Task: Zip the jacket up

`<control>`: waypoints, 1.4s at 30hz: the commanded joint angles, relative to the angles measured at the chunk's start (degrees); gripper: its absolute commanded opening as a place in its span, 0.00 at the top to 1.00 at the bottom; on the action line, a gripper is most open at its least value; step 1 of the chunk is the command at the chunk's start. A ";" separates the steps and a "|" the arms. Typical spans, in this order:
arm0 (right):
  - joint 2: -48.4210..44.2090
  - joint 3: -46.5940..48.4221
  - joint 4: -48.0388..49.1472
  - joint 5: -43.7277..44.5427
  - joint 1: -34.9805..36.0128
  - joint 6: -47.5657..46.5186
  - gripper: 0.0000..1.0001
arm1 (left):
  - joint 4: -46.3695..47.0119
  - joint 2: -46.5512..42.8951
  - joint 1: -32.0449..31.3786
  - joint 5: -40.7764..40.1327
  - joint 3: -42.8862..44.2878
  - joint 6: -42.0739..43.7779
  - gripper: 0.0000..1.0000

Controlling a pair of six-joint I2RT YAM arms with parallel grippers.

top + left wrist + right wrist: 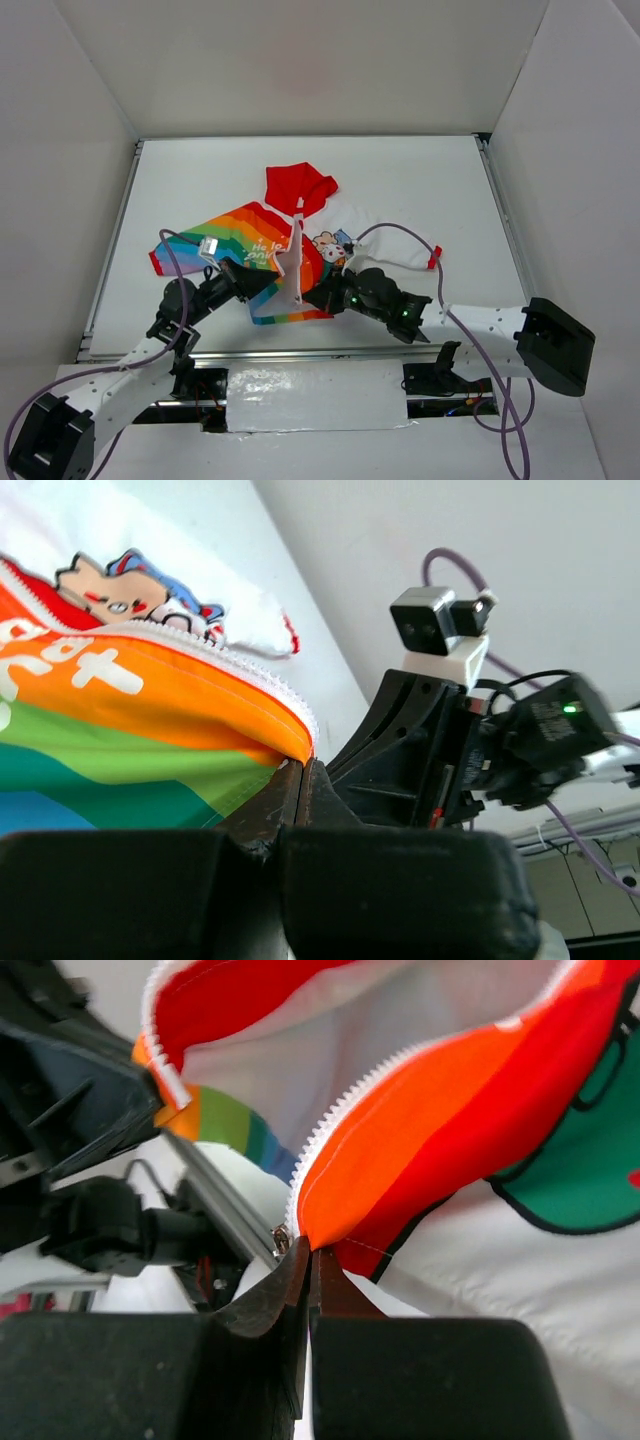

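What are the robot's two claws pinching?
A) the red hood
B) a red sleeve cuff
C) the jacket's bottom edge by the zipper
C: the left gripper and right gripper are both shut on the lower edge of the jacket, right beside the zipper teeth, well away from the red hood.

The top external camera looks steeply down from above the near edge, taking in the whole table (420, 180). Both wrist cameras sit close, sighting along their own fingers (265, 805) (270, 1305) at the jacket's (150, 710) (450, 1130) shared zipper hem.
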 commanded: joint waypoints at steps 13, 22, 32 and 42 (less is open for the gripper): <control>2.73 -11.34 45.75 -8.42 -4.44 -9.31 1.00 | 19.94 3.45 -3.24 2.13 -2.40 -0.37 1.00; 9.06 -10.99 58.60 -18.18 -8.39 -8.08 1.00 | 22.07 4.07 -4.65 2.48 -1.70 -0.02 1.00; 8.98 -9.94 59.13 -20.65 -9.63 -7.20 1.00 | 21.63 3.37 -5.18 1.25 -2.84 0.07 1.00; 11.62 -8.36 62.11 -22.67 -10.24 -5.00 1.00 | 22.95 3.81 -5.79 1.60 -3.10 -0.37 1.00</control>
